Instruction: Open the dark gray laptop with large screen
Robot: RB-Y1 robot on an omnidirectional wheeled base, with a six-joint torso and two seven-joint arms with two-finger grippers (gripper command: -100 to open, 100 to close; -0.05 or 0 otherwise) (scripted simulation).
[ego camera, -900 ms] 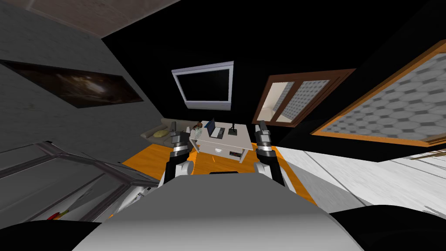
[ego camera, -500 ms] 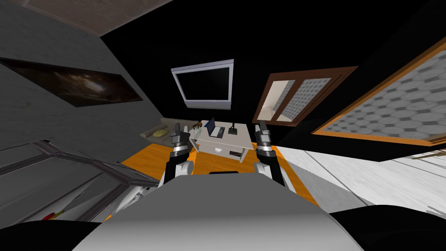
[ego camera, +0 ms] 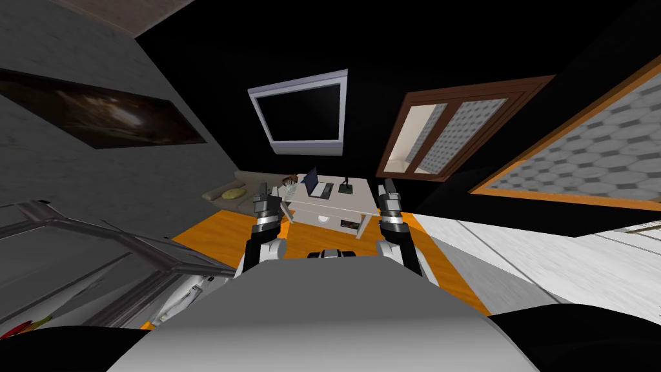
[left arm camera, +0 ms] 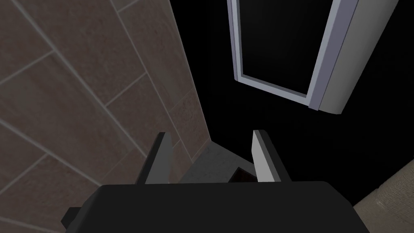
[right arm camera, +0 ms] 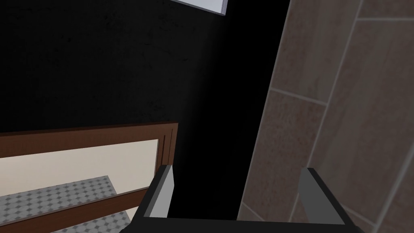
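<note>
Laptop on the white table straight ahead, both grippers held up with fingers spread.

The dark gray laptop [ego camera: 317, 184] sits on a white table [ego camera: 342, 205] at my 12 o'clock, toward the tabletop's 10 o'clock corner, with its lid standing up from its base. A small dark ornament [ego camera: 346, 188] stands at the laptop's 3 o'clock and a plant-like thing [ego camera: 290, 185] at its 9 o'clock. The table rests on an orange rug [ego camera: 219, 232], with a sofa [ego camera: 240, 187] at its 9 o'clock and a wall screen [ego camera: 303, 116] beyond it at 12 o'clock. In the head view the left gripper [ego camera: 263, 194] shows at the table's 9 o'clock and the right gripper [ego camera: 388, 189] at its 3 o'clock, both apart from the laptop. The left fingers [left arm camera: 260, 157] stand apart, as do the right fingers [right arm camera: 161, 190].
</note>
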